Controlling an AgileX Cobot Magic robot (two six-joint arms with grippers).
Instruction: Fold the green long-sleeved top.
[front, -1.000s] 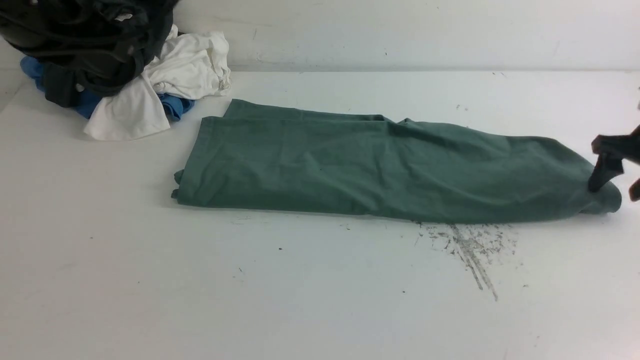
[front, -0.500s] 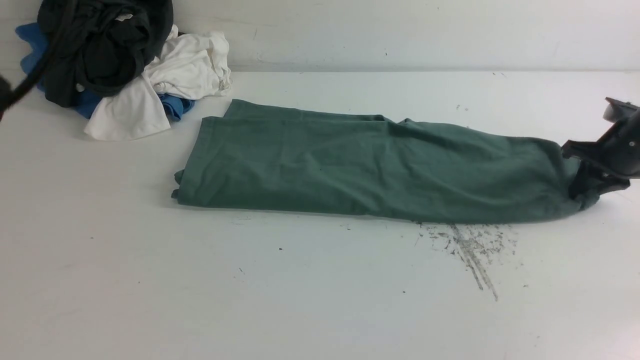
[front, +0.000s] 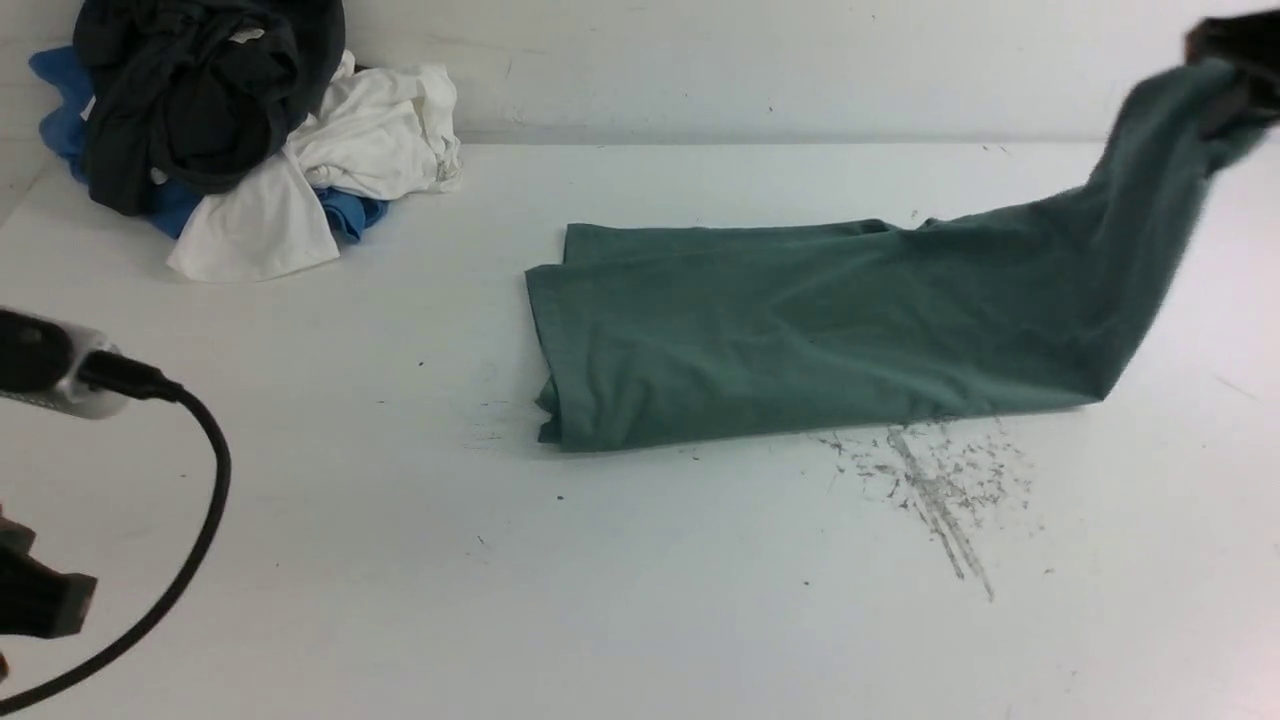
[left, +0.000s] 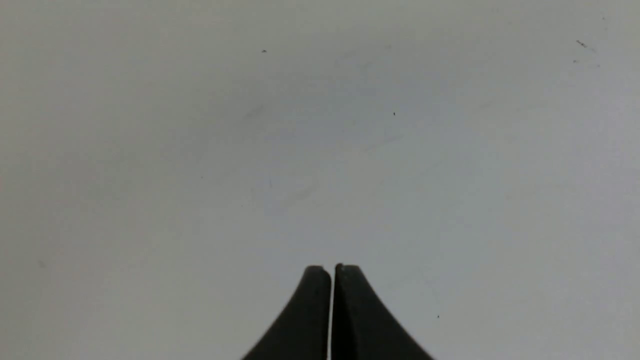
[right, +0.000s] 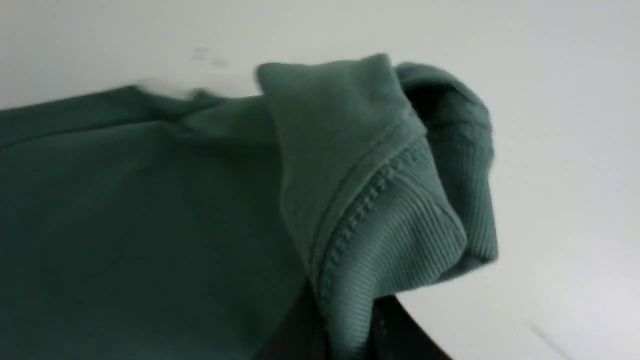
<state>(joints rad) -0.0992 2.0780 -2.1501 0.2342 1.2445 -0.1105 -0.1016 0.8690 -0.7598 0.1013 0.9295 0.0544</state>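
The green long-sleeved top lies as a long folded band across the middle of the white table. Its right end rises off the surface to my right gripper, blurred at the upper right edge. In the right wrist view the right gripper is shut on a ribbed edge of the top, and the cloth hangs away from it. My left gripper is shut and empty above bare table. In the front view the left arm shows at the lower left edge, far from the top.
A heap of black, white and blue garments sits at the back left corner against the wall. Dark scuff marks streak the table just in front of the top. A black cable loops from the left arm.
The right gripper shut on the top's right end and lifted it up, dragging the whole top to the right. The left arm came from the garment heap to the front left.
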